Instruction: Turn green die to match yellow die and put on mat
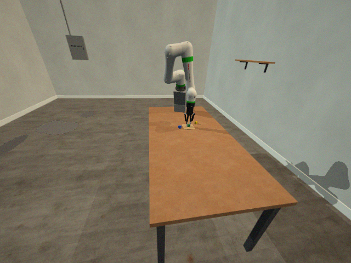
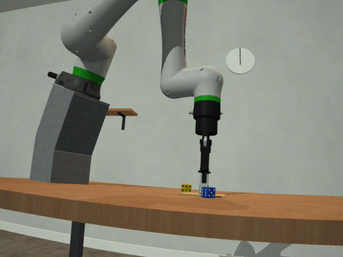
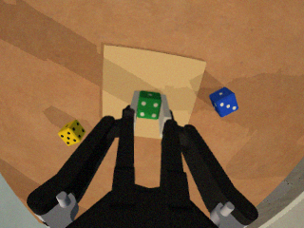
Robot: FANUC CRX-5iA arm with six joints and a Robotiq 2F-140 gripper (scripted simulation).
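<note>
Green die (image 3: 148,104) — held between the closed jaws of the gripper (image 3: 147,121), over the tan mat (image 3: 179,74) on the tabletop (image 1: 215,172); four pips on its upper face in the wrist view. Yellow die (image 3: 71,132) — on the tabletop, apart from the mat; its pips are too small to count surely. Blue die (image 3: 224,102) — just beside the mat's other edge. Arm (image 2: 171,41) — white with green bands; red lettering along the link, too small to read.
</note>
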